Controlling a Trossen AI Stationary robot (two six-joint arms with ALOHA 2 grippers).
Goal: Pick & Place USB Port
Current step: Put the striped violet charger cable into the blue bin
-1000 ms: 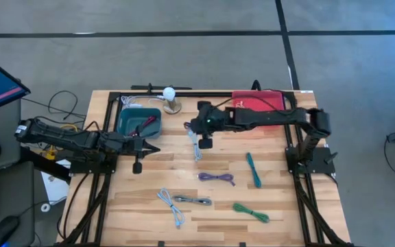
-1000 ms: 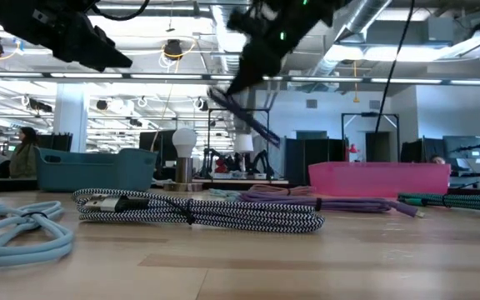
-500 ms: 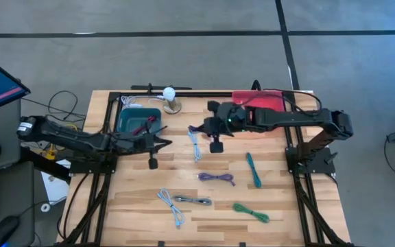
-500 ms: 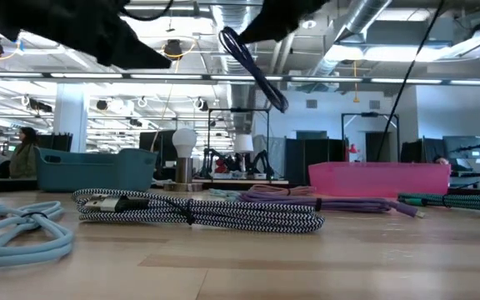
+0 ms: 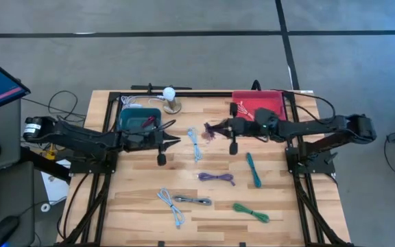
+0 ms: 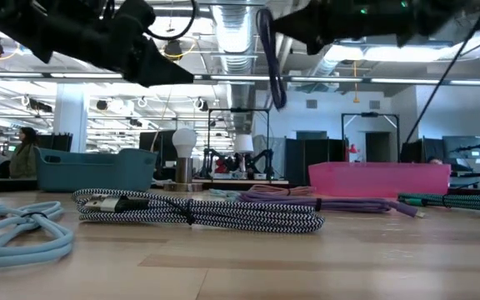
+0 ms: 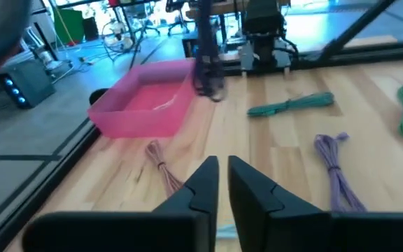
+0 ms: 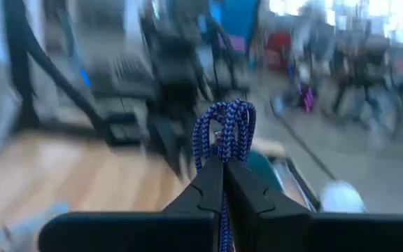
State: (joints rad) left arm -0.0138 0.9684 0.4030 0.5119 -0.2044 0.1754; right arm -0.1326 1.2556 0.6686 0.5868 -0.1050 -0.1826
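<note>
My right gripper (image 5: 218,128) is above the table's middle, just left of the pink bin (image 5: 259,103), and is shut on a bundled dark blue cable (image 6: 271,62). My left gripper (image 5: 175,142) hovers right of the teal bin (image 5: 139,120); its fingers (image 7: 205,183) are slightly open, holding nothing. It faces the held cable (image 7: 205,59) and the pink bin (image 7: 149,105). Other cables lie flat on the wood: light blue (image 5: 195,144), purple (image 5: 217,178), teal-green (image 5: 253,169). My right gripper pinches the dark blue cable bundle between its two fingers (image 8: 208,185), coming level from the table's right side. A looped end (image 8: 226,126) sticks out past the fingertips. The rest (image 6: 273,83) hangs slack below the gripper, well clear of the table.
More cables lie near the near edge: green (image 5: 251,212), light blue (image 5: 171,206), black-and-white (image 5: 192,200). A brownish cable (image 7: 163,164) lies by the pink bin. A white bulb on a stand (image 5: 170,96) is at the far edge. A black frame rail borders the table.
My right gripper has carried the dark blue cable up and toward the table's right, nearer the pink bin; the cable now hangs closer to upright. My left gripper has moved toward the table's right, away from the teal bin.
</note>
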